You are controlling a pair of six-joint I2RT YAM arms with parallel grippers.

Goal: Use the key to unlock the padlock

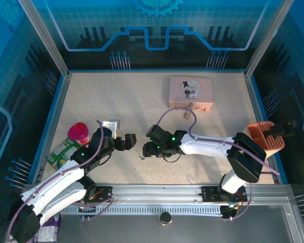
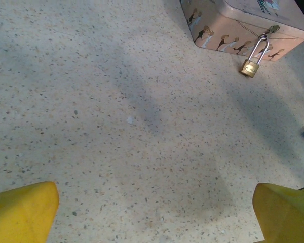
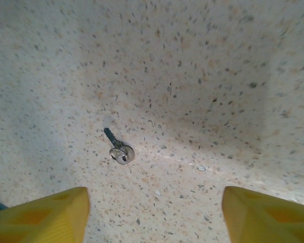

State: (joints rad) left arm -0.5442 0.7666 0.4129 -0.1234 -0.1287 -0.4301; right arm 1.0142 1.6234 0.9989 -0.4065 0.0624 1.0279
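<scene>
The key (image 3: 119,149), a tiny dark-grey one with a round silvery head, lies flat on the speckled table. It is ahead of my right gripper (image 3: 154,217) and left of its gap. That gripper is open, its yellow fingers (image 3: 40,217) wide apart with only bare table between them. From above, the key (image 1: 141,157) is a speck just below the right gripper (image 1: 148,146). The small brass padlock (image 2: 250,67) hangs by its silvery shackle from the hasp of the pink tin (image 2: 228,30), far ahead of my open, empty left gripper (image 2: 154,217). From above, the padlock (image 1: 186,114) hangs at the tin's (image 1: 191,91) front edge.
A pink cup (image 1: 78,132) and a green-and-white packet (image 1: 63,152) lie at the left edge by the left arm. An orange holder (image 1: 266,137) stands at the right edge. Blue glass walls ring the table. A dark round knob (image 1: 165,217) sits on the near rail.
</scene>
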